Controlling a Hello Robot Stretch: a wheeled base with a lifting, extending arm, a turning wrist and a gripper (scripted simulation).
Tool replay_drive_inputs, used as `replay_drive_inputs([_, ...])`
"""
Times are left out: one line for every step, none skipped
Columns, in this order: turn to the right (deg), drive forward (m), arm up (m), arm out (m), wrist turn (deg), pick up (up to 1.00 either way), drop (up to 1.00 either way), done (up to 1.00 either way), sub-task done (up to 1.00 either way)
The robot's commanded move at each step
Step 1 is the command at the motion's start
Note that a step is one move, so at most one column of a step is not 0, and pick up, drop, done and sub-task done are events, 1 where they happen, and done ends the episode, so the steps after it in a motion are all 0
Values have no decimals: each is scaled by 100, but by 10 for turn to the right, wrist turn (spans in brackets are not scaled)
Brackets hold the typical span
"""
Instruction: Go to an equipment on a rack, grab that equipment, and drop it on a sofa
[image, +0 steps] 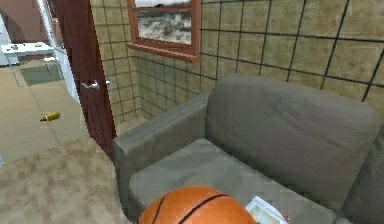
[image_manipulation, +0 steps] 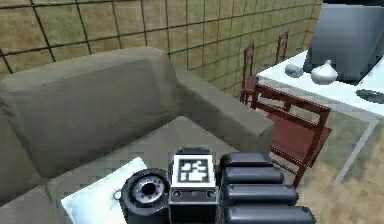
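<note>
An orange basketball (image: 195, 207) with black seams shows at the forward view's bottom edge, in front of the grey sofa's seat (image: 200, 165); whether it rests on the seat I cannot tell. The same sofa (image_manipulation: 90, 100) spans the arm side view's left. At that view's bottom the dark arm (image_manipulation: 262, 190) ends in a white marker square (image_manipulation: 192, 168), with the gripper's round dark body (image_manipulation: 148, 190) left of it, over the seat. The gripper's far end is not made out, so I cannot tell whether it holds anything.
A white sheet (image_manipulation: 95, 197) lies on the sofa seat. A dark wooden door (image: 85, 70) stands left of the sofa, with a small yellow thing (image: 49, 117) on the floor beyond. A white table (image_manipulation: 330, 88) with red-brown chairs (image_manipulation: 290, 118) and a dark screen (image_manipulation: 350, 40) stands at the right.
</note>
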Motion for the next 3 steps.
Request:
replay_drive_inputs([0, 0, 0, 32, 0, 0, 0, 0, 0])
replay_drive_inputs([0, 0, 0, 0, 390, 0, 0, 0, 0])
replay_drive_inputs([0, 0, -24, 0, 0, 0, 0, 0, 0])
